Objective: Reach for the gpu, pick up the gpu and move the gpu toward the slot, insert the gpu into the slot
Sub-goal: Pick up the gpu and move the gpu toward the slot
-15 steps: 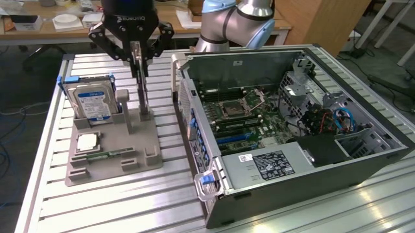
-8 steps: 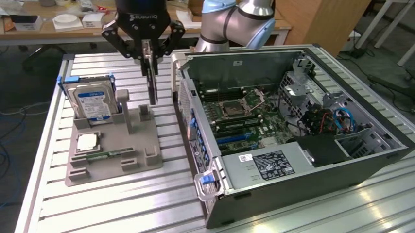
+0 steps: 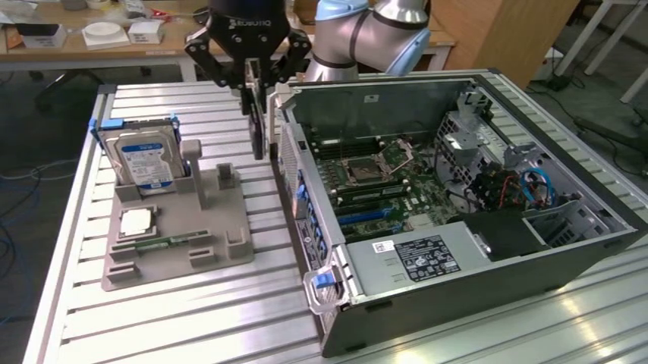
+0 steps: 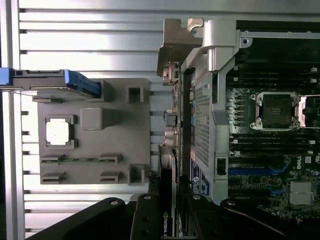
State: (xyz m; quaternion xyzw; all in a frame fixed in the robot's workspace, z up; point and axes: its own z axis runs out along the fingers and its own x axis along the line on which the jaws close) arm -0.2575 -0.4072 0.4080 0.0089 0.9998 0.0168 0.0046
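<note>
Noted gpu (image 3: 259, 135) pinched edge-on in hand (image 3: 259, 89), just outside case wall (image 3: 291, 152). Could clip its rim (narrow grip), then twist loose.

Exterior view high, angled down, wrist view close overhead, both show computer case (image 3: 476, 292)

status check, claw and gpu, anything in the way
Claw shut on gpu, card hanging edge-down. Card between grey fixture and case rear wall, not yet inside. That wall stands between card and motherboard.
</note>
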